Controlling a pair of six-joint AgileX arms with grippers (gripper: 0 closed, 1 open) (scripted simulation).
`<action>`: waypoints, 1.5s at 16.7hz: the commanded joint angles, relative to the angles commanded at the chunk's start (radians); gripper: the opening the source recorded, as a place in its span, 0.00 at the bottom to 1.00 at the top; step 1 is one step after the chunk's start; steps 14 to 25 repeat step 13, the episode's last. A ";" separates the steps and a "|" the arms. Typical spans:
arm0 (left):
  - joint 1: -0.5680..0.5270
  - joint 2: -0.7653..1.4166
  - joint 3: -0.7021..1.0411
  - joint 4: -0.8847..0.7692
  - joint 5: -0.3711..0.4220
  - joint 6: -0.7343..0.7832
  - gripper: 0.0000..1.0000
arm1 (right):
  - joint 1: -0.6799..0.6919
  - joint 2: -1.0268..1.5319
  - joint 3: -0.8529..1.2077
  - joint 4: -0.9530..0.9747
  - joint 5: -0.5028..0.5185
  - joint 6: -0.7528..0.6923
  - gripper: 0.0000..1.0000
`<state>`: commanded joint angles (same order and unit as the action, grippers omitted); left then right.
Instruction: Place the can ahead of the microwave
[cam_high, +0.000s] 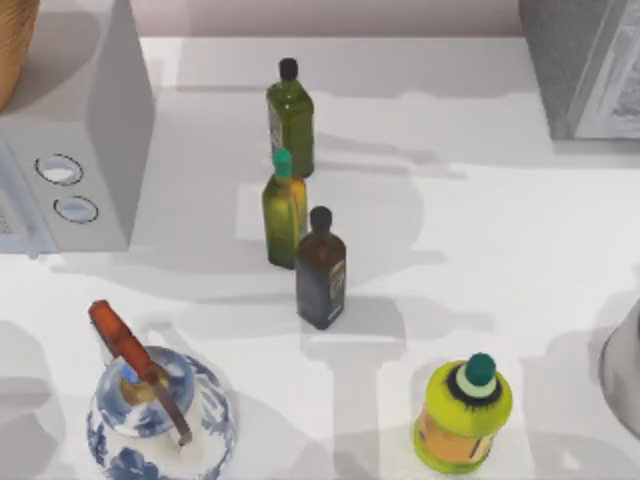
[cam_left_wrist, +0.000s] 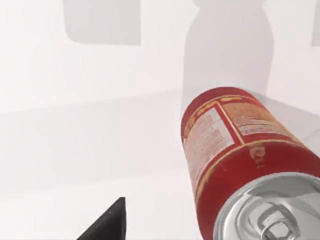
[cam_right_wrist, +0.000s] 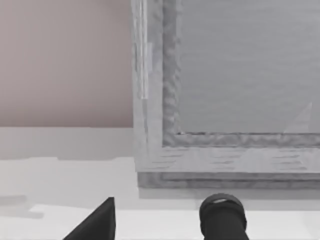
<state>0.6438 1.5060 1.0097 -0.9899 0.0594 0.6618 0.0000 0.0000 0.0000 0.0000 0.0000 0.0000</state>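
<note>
Can (cam_left_wrist: 235, 150) close beside left gripper (cam_left_wrist: 107, 222), upright; microwave (cam_high: 75, 150) at table's left; finger state: cannot tell.

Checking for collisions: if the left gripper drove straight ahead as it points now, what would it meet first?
Probably the can, standing just ahead in the left wrist view; depth is unclear, so it might pass beside it onto bare table.

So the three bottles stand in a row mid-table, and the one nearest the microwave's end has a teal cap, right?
Not quite. In the top view the farthest bottle, the green glass one, has a black cap. The teal cap sits on the middle yellow-green bottle; the dark brown bottle is nearest. They do stand in a row mid-table.
</note>
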 joint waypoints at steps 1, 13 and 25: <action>0.000 0.000 0.000 0.000 0.000 0.000 1.00 | 0.000 0.000 0.000 0.000 0.000 0.000 1.00; -0.002 -0.028 0.136 -0.163 0.000 -0.002 1.00 | 0.000 0.000 0.000 0.000 0.000 0.000 1.00; -0.002 -0.028 0.136 -0.163 0.000 -0.002 1.00 | 0.000 0.000 0.000 0.000 0.000 0.000 1.00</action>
